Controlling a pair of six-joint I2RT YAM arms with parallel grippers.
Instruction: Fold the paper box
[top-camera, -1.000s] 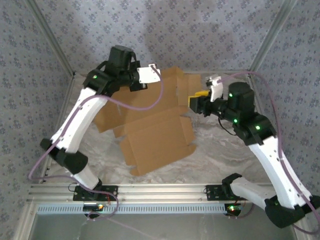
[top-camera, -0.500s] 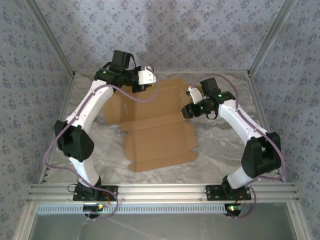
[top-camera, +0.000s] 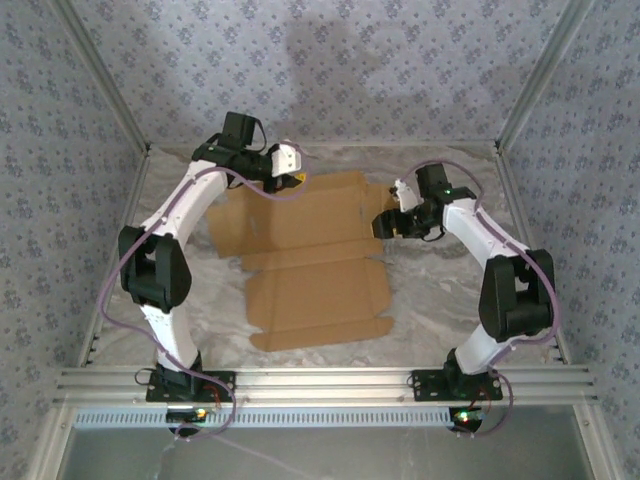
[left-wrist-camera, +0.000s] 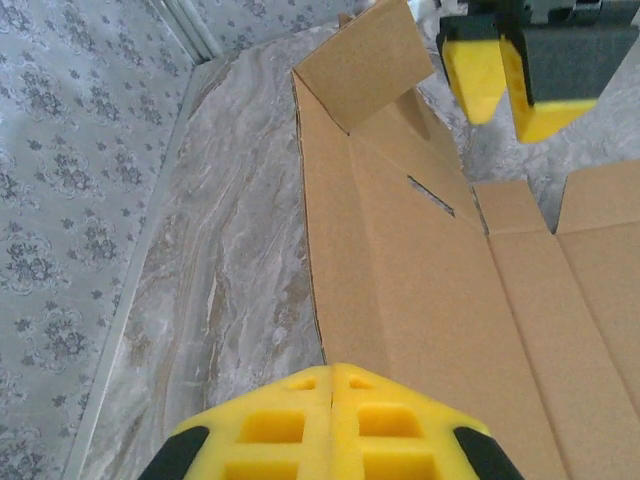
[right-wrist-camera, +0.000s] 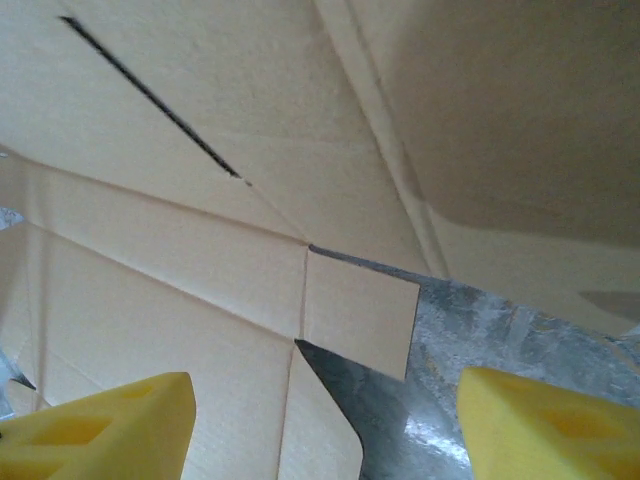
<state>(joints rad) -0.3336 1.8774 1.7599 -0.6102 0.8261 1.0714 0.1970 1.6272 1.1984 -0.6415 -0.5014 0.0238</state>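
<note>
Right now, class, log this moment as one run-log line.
task: fold box | box: unfolded, mostly flat, one flap raised | left gripper: shut, over box | right gripper: open, empty, at box edge

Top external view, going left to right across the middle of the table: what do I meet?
The left arm's elbow → paper box → right arm's elbow.
</note>
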